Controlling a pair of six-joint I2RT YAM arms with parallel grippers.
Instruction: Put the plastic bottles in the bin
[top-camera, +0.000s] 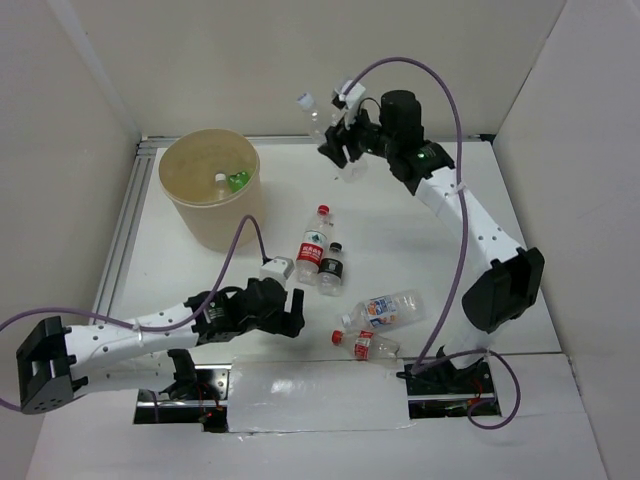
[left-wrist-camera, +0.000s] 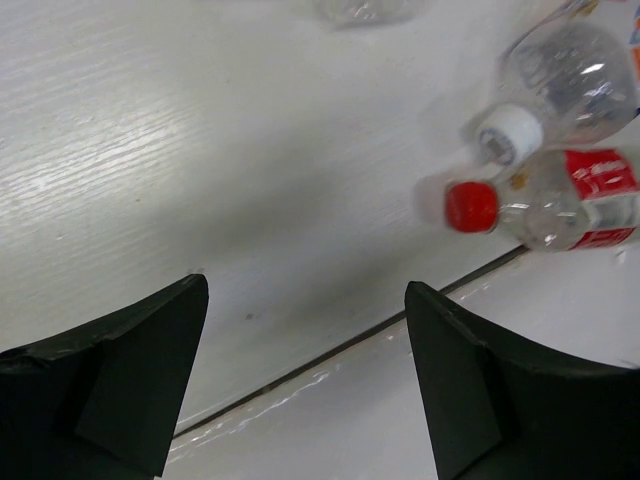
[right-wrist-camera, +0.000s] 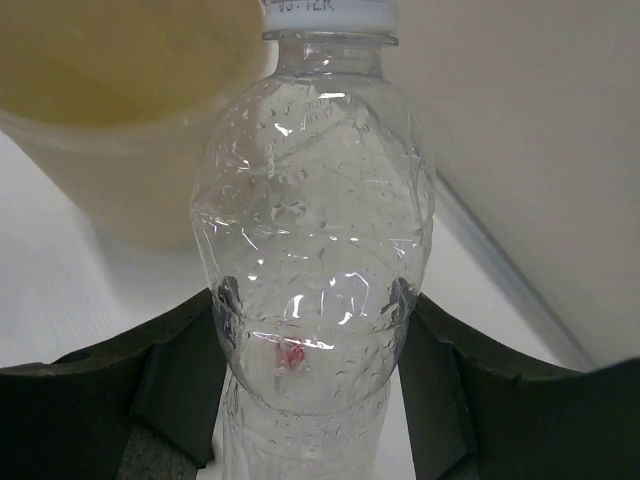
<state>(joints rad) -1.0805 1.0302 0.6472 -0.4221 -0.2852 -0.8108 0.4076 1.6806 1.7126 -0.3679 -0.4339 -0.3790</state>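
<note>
Grip comes first: my right gripper is pinched on the lower body of a clear white-capped bottle, the thin wall dimpling where I squeeze. It hangs in the air to the right of the bin and a little farther back, its cap pointing up and back to the left. I judge this is the carry. I would hold the pinch as it is, since more pressure could make soft plastic squirt out. I would travel left, keeping above the rim, until the whole bottle is over the mouth, and only then let go. A green bottle already lies inside, so a low, gentle drop suits. My left gripper is spread wide on nothing, low over the table on the near side of the bin, facing a red-capped bottle; I would keep it away from the bin while the right arm crosses
</note>
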